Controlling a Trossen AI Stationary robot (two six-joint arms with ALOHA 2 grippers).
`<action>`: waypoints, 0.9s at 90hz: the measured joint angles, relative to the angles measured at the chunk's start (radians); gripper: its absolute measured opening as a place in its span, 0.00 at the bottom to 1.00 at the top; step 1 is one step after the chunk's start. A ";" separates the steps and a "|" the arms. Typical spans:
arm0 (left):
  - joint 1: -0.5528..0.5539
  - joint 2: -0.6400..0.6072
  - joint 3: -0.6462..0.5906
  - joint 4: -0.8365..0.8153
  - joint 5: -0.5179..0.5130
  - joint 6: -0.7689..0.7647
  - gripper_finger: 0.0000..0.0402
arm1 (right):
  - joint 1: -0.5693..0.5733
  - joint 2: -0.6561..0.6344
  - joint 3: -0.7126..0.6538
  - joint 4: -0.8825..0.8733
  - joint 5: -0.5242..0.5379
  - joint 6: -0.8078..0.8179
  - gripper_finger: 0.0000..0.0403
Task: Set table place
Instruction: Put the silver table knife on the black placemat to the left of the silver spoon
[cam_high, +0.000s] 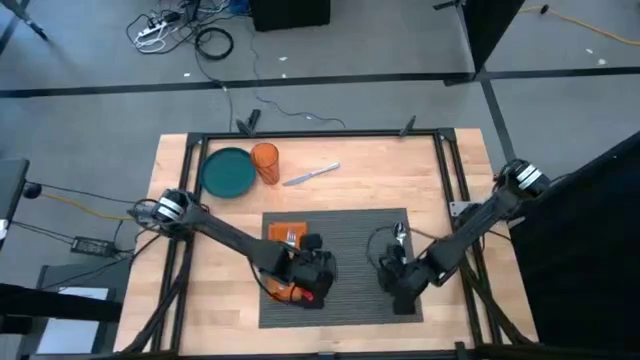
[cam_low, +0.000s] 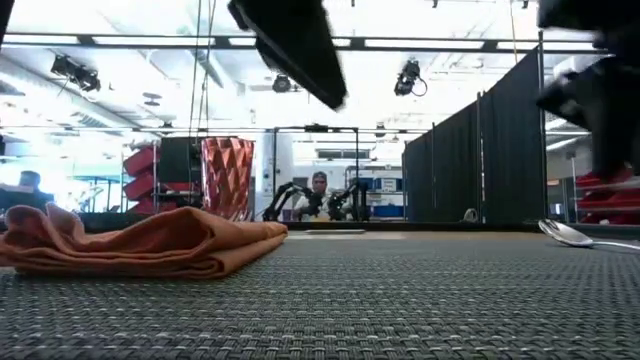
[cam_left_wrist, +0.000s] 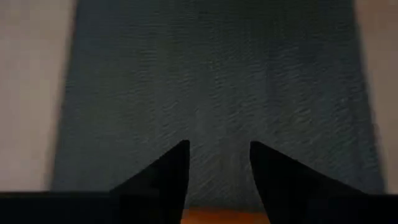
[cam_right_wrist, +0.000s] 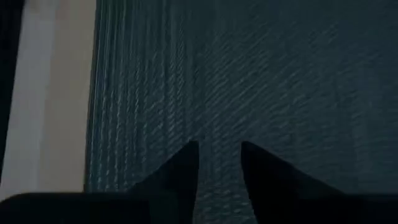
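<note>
The dark grey rectangular ribbed placemat (cam_high: 350, 245) lies flat on the light wooden plank surface (cam_high: 450, 180), in its near half, and both arms reach down over it; the left end effector (cam_high: 318, 268) hangs over the mat's left part, its two dark fingers (cam_left_wrist: 168, 174) parted with only ribbed weave between them, so it stands released and empty; an orange cloth napkin (cam_high: 284, 233), loosely folded, lies on the mat just behind and to the left of this end effector, with a silver fork (cam_high: 293, 238) resting on top of it, and a strip of orange shows at the base of the fingers in the left wrist view; the right end effector (cam_high: 398, 283) hangs over the mat's right part, well apart from the left one, its fingers (cam_right_wrist: 180, 168) also spread a little over bare weave and gripping nothing; a silver spoon (cam_high: 399, 236) lies on the mat just beyond the right end effector, toward the far edge, and in the low view its bowl (cam_low: 566, 233) rests on the weave at the right; far beyond the left end effector, off the mat on the bare wood, a round teal plate (cam_high: 228, 172) sits near the far left corner, with an orange tumbler (cam_high: 266, 162) just beside it on the right; a silver knife (cam_high: 312, 174) lies aslant on the wood to the right of the tumbler, apart from it.
</note>
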 joint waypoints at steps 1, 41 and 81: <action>0.002 -0.009 -0.003 -0.008 -0.010 0.000 0.38 | -0.005 -0.008 0.000 -0.003 0.000 -0.006 0.24; 0.401 -0.096 -0.115 -0.068 0.052 0.143 0.38 | -0.199 -0.128 -0.005 -0.060 0.090 -0.159 0.25; 0.736 0.070 -0.108 0.067 0.169 0.475 0.38 | -0.339 -0.129 -0.151 0.166 0.117 -0.244 0.35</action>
